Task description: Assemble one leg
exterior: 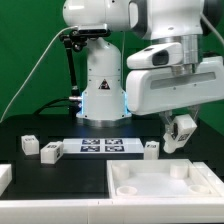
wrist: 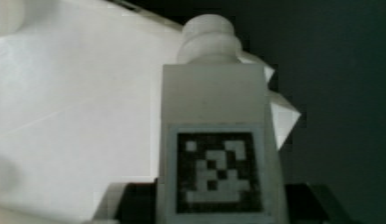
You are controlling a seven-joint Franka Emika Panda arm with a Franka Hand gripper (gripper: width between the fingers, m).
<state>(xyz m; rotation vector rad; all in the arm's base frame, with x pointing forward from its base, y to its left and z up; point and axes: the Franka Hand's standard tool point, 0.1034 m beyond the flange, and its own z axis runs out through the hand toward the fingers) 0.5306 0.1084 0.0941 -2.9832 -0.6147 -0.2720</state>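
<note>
My gripper (exterior: 179,127) is shut on a leg (exterior: 181,132), a chunky white block with a marker tag. It holds the leg tilted in the air, above the far right part of the large white panel (exterior: 165,186). In the wrist view the leg (wrist: 215,110) fills the middle, tag facing the camera and rounded peg end pointing away. It sits between my dark fingers (wrist: 137,206) of the gripper (wrist: 216,208). The panel (wrist: 65,110) lies blurred beneath it. Three more legs lie on the table: two at the exterior view's left (exterior: 28,145) (exterior: 50,152) and one (exterior: 152,149) beside the marker board.
The marker board (exterior: 103,147) lies on the black table in front of the robot base (exterior: 103,90). A white part (exterior: 4,178) shows at the exterior view's left edge. A green backdrop stands behind.
</note>
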